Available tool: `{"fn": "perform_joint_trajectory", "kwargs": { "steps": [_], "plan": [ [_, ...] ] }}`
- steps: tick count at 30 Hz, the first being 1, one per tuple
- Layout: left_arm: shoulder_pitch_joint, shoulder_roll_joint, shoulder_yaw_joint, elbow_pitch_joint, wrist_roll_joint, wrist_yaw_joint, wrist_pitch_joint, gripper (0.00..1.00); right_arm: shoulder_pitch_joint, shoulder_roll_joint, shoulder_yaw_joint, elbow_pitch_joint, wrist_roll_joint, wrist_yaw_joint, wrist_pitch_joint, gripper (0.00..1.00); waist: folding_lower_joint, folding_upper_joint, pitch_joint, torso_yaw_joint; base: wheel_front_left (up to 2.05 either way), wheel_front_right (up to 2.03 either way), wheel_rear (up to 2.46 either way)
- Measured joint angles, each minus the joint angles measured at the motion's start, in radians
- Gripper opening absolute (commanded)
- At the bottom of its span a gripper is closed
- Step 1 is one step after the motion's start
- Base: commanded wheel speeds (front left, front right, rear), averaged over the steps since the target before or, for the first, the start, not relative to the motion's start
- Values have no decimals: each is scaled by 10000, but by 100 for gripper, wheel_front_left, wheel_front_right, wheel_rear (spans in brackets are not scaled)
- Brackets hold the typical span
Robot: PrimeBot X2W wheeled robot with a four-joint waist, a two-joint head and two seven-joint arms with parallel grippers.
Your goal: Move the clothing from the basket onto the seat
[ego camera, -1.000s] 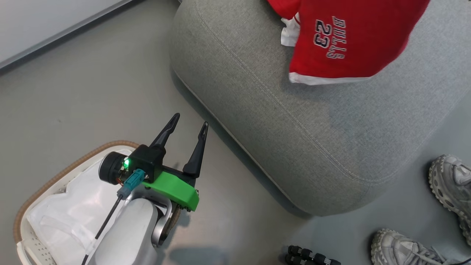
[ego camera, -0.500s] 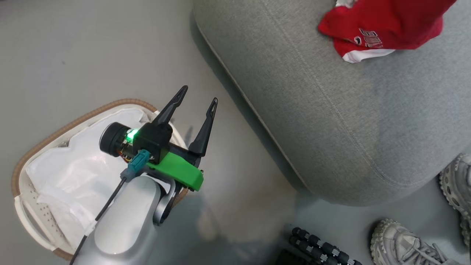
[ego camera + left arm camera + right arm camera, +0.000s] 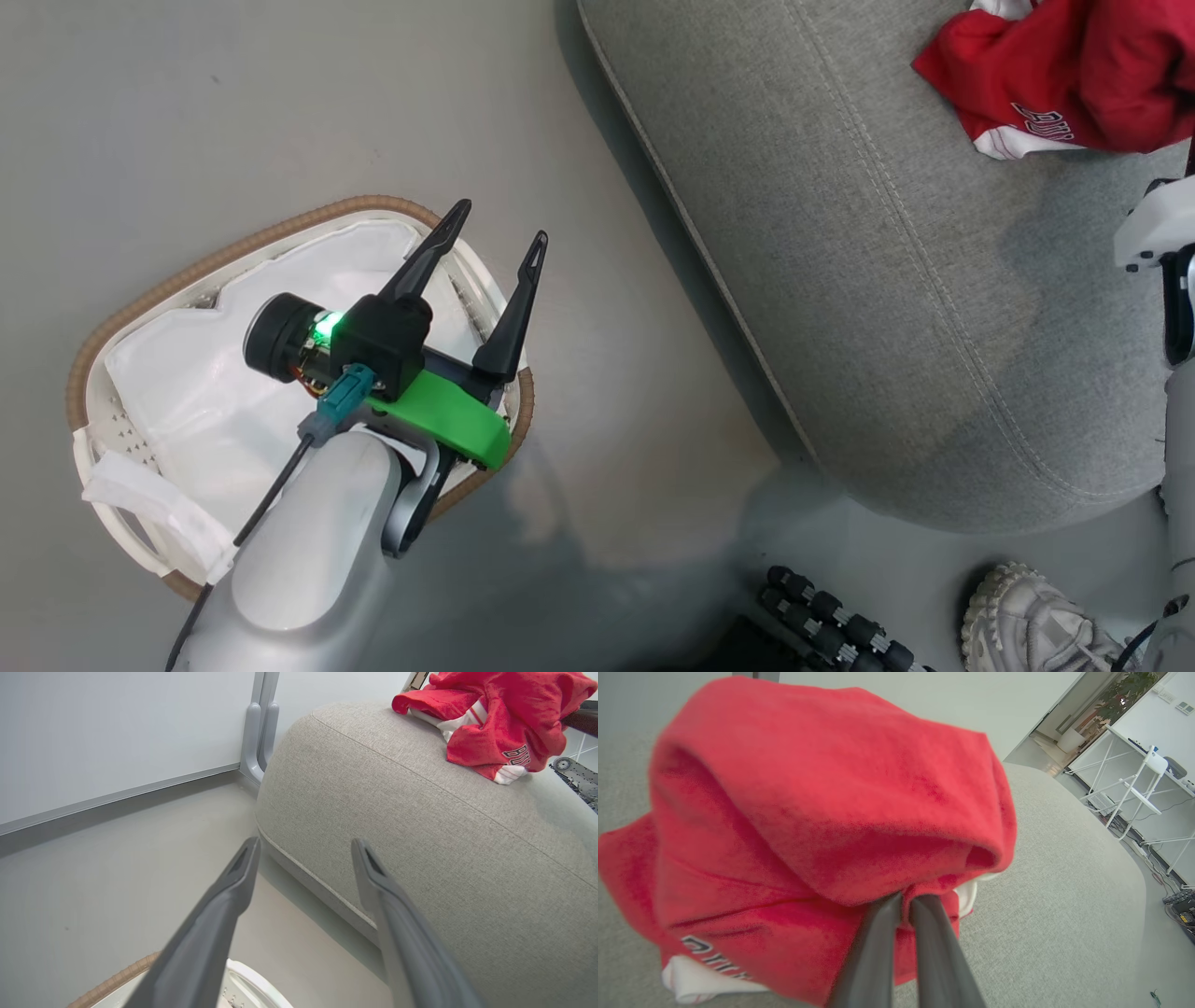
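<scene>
The red clothing [image 3: 1074,84] with white trim and lettering lies bunched on the grey seat [image 3: 887,280] at its far right. In the right wrist view my right gripper [image 3: 906,898] is shut on a fold of the red clothing [image 3: 822,812], which rests on the seat [image 3: 1064,882]. My left gripper [image 3: 499,222] hangs open over the right rim of the basket [image 3: 224,257], nothing between its fingers. The basket holds its white liner [image 3: 205,411]. From the left wrist, the clothing [image 3: 495,714] shows on top of the seat [image 3: 420,812].
A person's grey shoe [image 3: 1036,625] stands on the floor at the lower right, beside a black ribbed part [image 3: 831,625]. Grey floor [image 3: 233,112] lies between basket and seat. A wall and a grey post [image 3: 259,732] stand behind the seat's corner.
The head camera has swung left and down, so the basket shows more fully. The spread red clothing has dropped into a bunch on the seat.
</scene>
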State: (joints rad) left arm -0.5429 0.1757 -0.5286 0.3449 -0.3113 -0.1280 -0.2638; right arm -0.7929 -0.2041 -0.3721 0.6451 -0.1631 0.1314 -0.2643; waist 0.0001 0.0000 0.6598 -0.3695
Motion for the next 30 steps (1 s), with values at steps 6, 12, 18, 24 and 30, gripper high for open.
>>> {"fn": "perform_joint_trajectory", "kwargs": {
  "steps": [6,12,18,24,30],
  "plan": [
    [17,-155,215,46,-58,0,-2,100,799,320,-161,-882,48,0,2,100,0,0,-478,-116,0,0,0],
    [375,-399,454,109,-109,0,-2,100,1717,422,240,-1605,150,0,0,100,-1,0,-1208,-167,0,0,0],
    [885,-698,769,107,-165,0,0,100,2466,449,1235,-2201,537,0,2,100,-1,0,-2052,-62,0,0,0],
    [1532,-934,1279,52,-174,-2,-2,100,2920,506,2357,-2709,1078,0,0,100,-2,0,-2903,272,0,0,0],
    [2057,-1068,2238,73,-63,-2,-2,100,3033,715,3248,-2884,1488,0,0,100,-2,0,-3550,796,0,0,0]
  ]
}}
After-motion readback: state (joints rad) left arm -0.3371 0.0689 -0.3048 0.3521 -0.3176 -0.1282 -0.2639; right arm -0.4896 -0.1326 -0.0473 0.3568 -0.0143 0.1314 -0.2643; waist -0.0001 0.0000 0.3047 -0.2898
